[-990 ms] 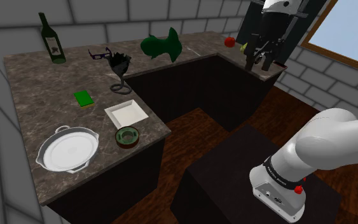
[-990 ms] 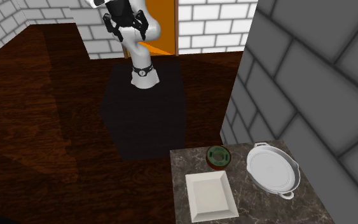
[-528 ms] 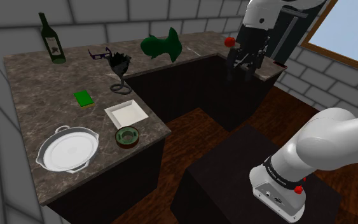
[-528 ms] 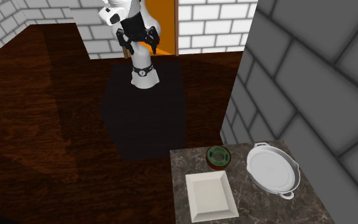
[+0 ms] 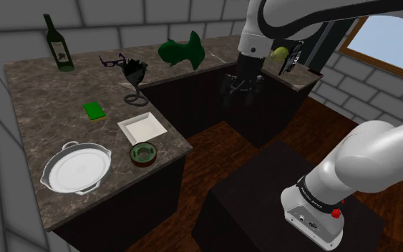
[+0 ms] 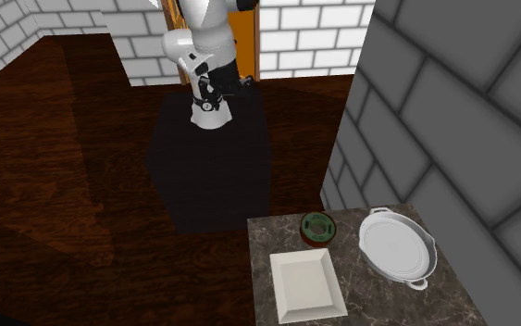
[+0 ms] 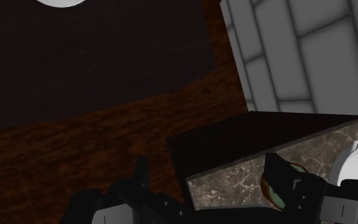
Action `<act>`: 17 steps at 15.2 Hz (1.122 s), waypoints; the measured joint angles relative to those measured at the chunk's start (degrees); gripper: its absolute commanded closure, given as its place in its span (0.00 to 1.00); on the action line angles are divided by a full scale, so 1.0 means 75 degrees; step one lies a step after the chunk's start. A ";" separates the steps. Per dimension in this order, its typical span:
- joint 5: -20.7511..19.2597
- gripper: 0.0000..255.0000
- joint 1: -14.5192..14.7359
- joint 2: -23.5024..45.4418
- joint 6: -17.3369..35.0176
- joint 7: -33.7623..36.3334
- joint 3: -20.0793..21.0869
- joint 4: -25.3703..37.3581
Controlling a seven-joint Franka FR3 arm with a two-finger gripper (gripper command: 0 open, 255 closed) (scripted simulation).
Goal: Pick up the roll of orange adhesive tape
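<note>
So the gripper hangs off the counter, fingers spread apart. Shoulder view: tape roll sits at its 8 o'clock, well clear of both fingers

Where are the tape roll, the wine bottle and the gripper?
tape roll (image 5: 143,162): shoulder view, front rim.
wine bottle (image 5: 61,51): shoulder view, label.
gripper (image 5: 240,99): shoulder view, between its fingertips.
</note>
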 measured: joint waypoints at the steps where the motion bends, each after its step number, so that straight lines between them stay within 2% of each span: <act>1: 0.0058 0.00 0.0046 0.0207 0.0300 0.0112 0.0126 -0.0052; 6: 0.0158 0.00 0.0199 0.1453 0.1563 0.0691 0.0674 0.0156; 10: -0.0011 0.00 0.0253 0.2644 0.2574 0.1148 0.0998 0.0470; 17: -0.0814 0.00 0.0511 0.4781 0.3792 0.2306 0.1295 0.1584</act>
